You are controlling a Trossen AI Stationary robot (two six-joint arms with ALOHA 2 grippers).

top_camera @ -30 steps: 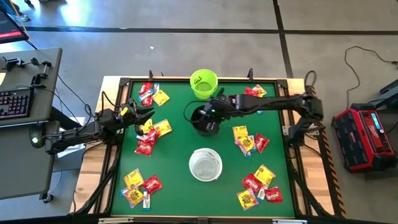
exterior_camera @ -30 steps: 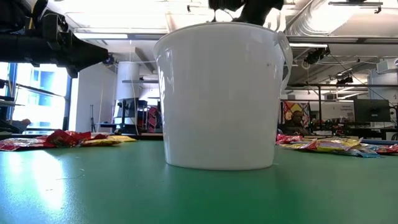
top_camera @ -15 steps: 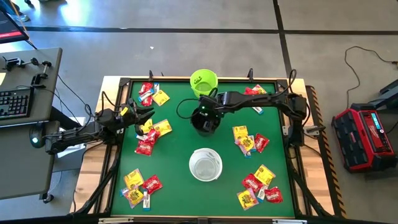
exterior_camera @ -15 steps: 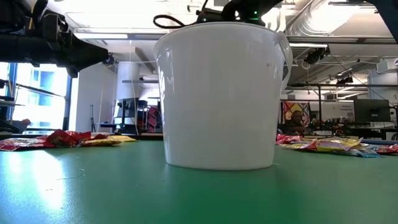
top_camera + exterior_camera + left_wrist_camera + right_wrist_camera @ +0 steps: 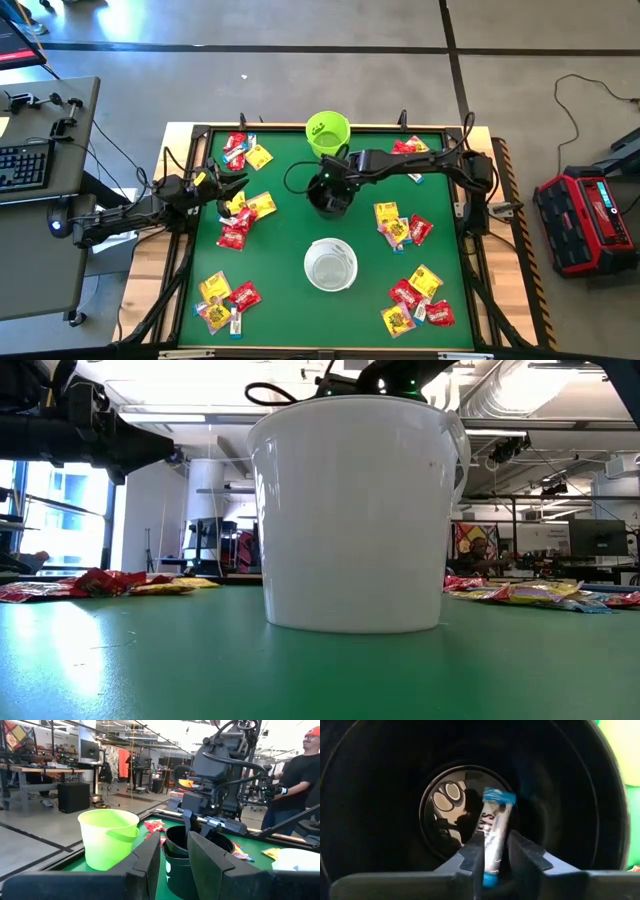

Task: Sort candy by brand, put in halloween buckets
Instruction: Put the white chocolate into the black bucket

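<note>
Green tabletop [image 5: 290, 270]: right tool [image 5: 492, 851] is hanging inside the black bucket [image 5: 329, 195], jaws loosely flanking a blue-and-white candy [image 5: 494, 831]; full release comes next. Left tool [image 5: 172, 851], empty and half-open, is waiting at the tabletop's left.

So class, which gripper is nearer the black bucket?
The right. The right gripper hangs over the black bucket, a blue-and-white candy between its fingers. The left gripper sits off to the bucket's left, beside loose candy.

Glossy foil-like candy [image 5: 232, 237] on slightly shiny green table [image 5: 280, 260]; smooth, probably plastic white bucket [image 5: 355, 510].
</note>
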